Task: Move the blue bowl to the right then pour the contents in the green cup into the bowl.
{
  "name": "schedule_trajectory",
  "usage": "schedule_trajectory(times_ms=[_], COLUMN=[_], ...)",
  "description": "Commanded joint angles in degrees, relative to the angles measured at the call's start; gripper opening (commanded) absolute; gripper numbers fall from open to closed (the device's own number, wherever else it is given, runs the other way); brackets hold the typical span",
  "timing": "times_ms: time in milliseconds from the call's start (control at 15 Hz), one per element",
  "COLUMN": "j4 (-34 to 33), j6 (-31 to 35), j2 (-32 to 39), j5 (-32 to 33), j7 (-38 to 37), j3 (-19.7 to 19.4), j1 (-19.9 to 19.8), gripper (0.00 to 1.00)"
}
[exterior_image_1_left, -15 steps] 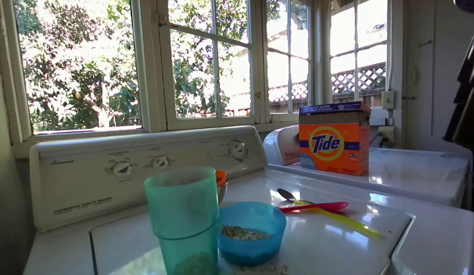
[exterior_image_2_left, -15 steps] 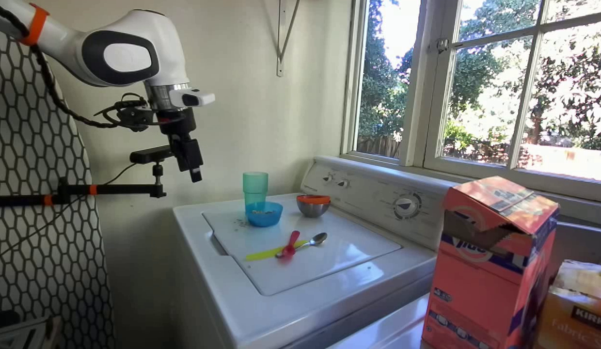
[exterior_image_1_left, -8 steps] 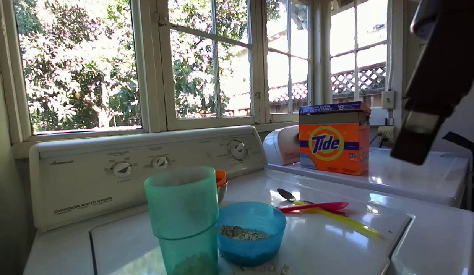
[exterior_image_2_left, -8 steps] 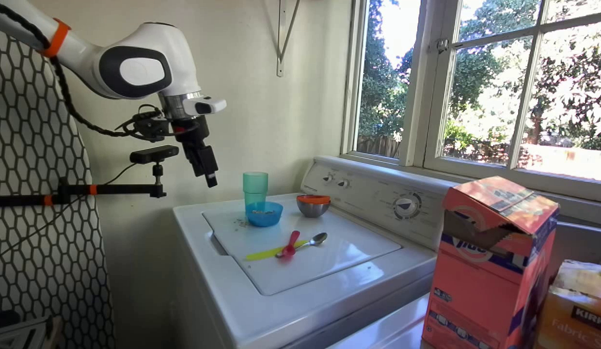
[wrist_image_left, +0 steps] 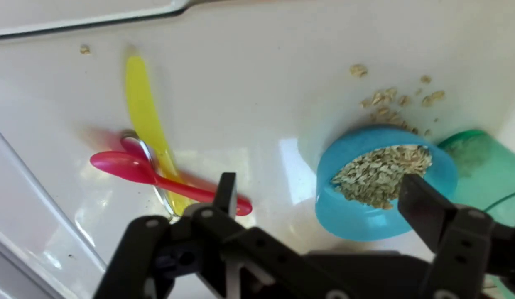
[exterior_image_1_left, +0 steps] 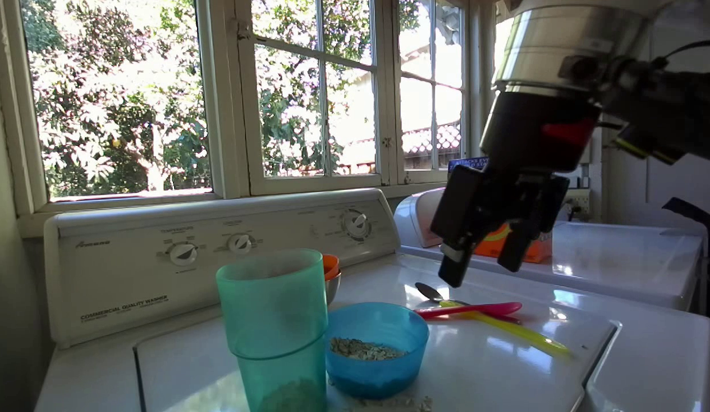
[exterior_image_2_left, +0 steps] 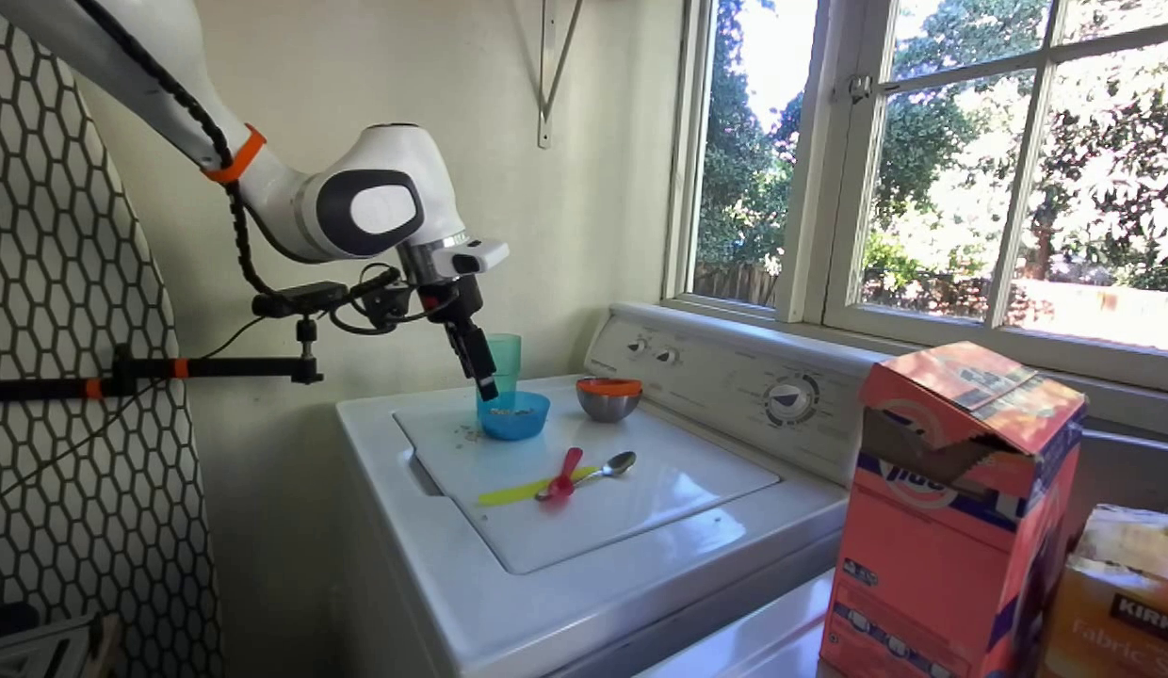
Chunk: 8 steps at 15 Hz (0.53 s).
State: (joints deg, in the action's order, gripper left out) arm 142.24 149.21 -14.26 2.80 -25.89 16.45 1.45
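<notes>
On the control panel at the left of an exterior view, "COMMERCIAL QUALITY WASHER" is printed, with "Amana" faintly read higher up and "TEMPERATURE" over a dial. The green cup is stood upright, pale contents being seen low inside it. Behind it, an orange bowl is set in a metal bowl. The blue bowl is placed just beside the cup, with flakes held in it. Farther right, a metal spoon, a red spoon and a yellow utensil are crossed on the washer lid. The gripper is suspended over the washer, its jaws set wide apart. By it an orange box is mostly covered; "ATTACKS" is made out on top, and partial Tide lettering is seen in an exterior view, where "KIRKL" and "Fabric S" are read on a second box.
</notes>
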Motion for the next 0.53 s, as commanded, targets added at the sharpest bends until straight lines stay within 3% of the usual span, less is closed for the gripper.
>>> schedule_trajectory(times_ms=[0,67,133,467], j4=[-6.5,-7.7,-4.4,-7.7], j6=[-1.8,-2.8,-0.4,-1.1], j2=[5.9,6.7,4.2,7.6], j5=[10.0,12.3,8.6,12.5], j7=[-15.4,-18.5,-12.2,-18.8], j3=[6.6,4.0,1.4,0.7], j1=[-7.8,-4.6,-2.4,-1.7], gripper=[1.0,1.0,1.0,1.0])
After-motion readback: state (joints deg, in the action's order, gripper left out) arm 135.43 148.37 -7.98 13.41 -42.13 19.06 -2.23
